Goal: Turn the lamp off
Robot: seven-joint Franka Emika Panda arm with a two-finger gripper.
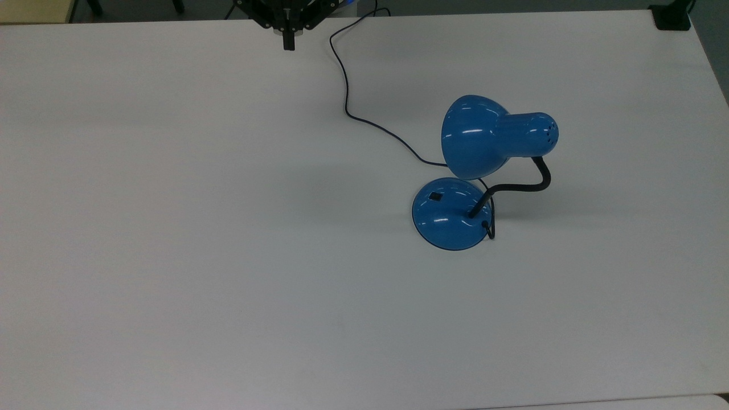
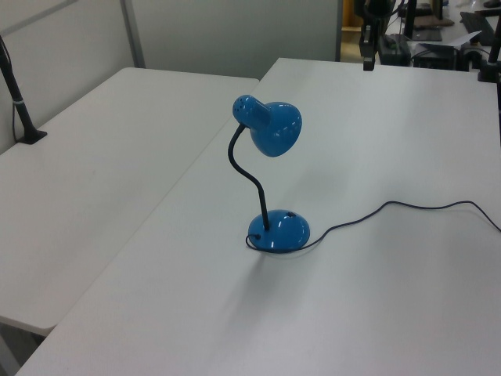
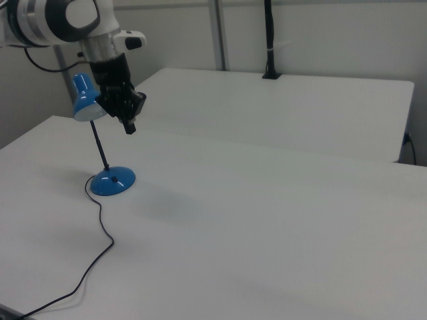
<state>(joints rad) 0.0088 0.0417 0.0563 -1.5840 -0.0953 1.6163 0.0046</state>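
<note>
The lamp stands on the white table [image 1: 228, 256], its glossy blue shade [image 1: 475, 136] leaning over the round blue base [image 1: 450, 216]. A small black switch [image 1: 435, 196] sits on the base, and a black bendy neck [image 1: 515, 185] joins base and shade. Its thin dark cord [image 1: 353, 117] runs toward the top view's top edge. My gripper [image 1: 289, 41] hangs high at that edge, far from the lamp, fingers together and holding nothing. In the left view the gripper [image 2: 368, 61] is above the far table end, beyond the shade [image 2: 275, 129]. In the right view the gripper [image 3: 129, 125] overlaps the shade [image 3: 81, 93], above the base [image 3: 113, 180].
A second white table [image 2: 102, 157] adjoins along a seam. A black pole [image 2: 17, 94] is clamped at its far edge, also seen as the pole [image 3: 269, 40]. A black clamp [image 1: 672, 17] sits at the table corner. Cord [image 3: 100, 227] trails across the surface.
</note>
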